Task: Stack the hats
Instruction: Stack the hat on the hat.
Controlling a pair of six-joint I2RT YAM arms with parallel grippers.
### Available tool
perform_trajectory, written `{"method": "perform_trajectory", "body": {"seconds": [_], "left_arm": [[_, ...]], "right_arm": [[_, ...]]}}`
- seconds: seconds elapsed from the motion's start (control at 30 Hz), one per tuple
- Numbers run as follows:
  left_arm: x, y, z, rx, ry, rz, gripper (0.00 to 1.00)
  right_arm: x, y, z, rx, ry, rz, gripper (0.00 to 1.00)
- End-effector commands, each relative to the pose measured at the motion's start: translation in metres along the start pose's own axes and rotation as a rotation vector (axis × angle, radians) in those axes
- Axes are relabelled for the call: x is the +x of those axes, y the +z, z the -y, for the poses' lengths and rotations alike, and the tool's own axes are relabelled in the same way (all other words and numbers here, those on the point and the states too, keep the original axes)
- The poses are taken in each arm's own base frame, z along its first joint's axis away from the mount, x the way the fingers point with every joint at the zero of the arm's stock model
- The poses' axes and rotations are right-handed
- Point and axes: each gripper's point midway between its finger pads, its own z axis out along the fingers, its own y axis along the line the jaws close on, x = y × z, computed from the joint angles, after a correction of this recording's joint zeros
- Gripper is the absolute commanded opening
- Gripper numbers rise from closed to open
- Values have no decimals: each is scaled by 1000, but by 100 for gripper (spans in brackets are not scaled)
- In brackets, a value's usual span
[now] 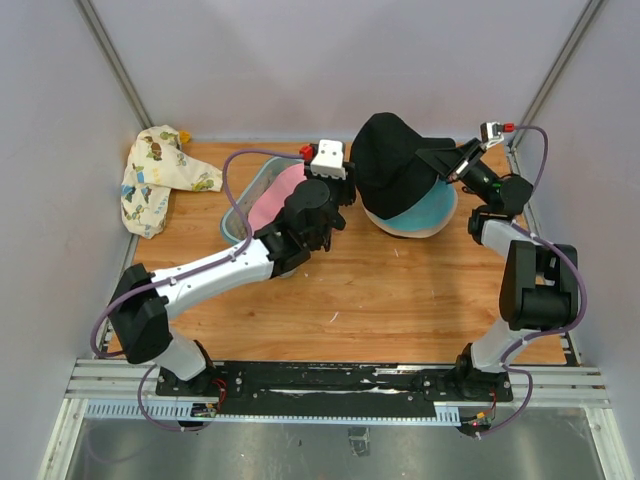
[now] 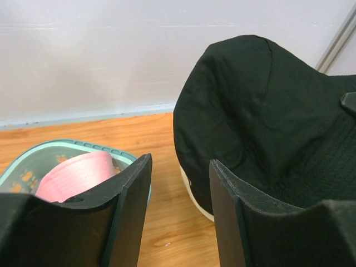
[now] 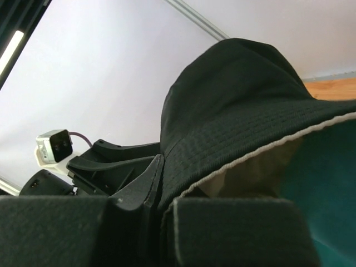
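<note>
Right of the basket (image 1: 232,215), the right gripper (image 1: 445,160) clamps the black hat (image 1: 385,160) by its brim. The left gripper (image 2: 181,172), beside the basket, stands apart and empty.

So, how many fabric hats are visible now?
4: black fabric bucket hat topmost at the right, teal hat under it, cream hat edge lowest, pink hat inside the teal plastic basket. Others may be hidden.

My left arm (image 1: 210,272) reached diagonally from the lower left up to the frame's centre. Its left fingers (image 2: 130,206) stood partly apart with nothing between them. My right arm (image 1: 535,280) was folded at the right edge, wrist angled toward the upper centre, right fingers (image 3: 239,233) pinched shut on the brim of the black hat (image 1: 385,150).
</note>
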Motion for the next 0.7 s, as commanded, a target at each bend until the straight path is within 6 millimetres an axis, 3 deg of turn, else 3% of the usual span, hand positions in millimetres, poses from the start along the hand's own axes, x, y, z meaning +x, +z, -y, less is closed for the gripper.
{"method": "perform_trajectory", "body": {"seconds": [0.0, 0.3, 0.67], "left_arm": [[-6, 9, 5, 10, -28, 1, 51], [3, 28, 15, 27, -16, -34, 52], [11, 49, 17, 49, -44, -74, 54]], "right_arm": [[-4, -15, -2, -10, -99, 29, 3], [-10, -39, 17, 52, -93, 73, 9], [-16, -66, 40, 128, -64, 146, 32]]}}
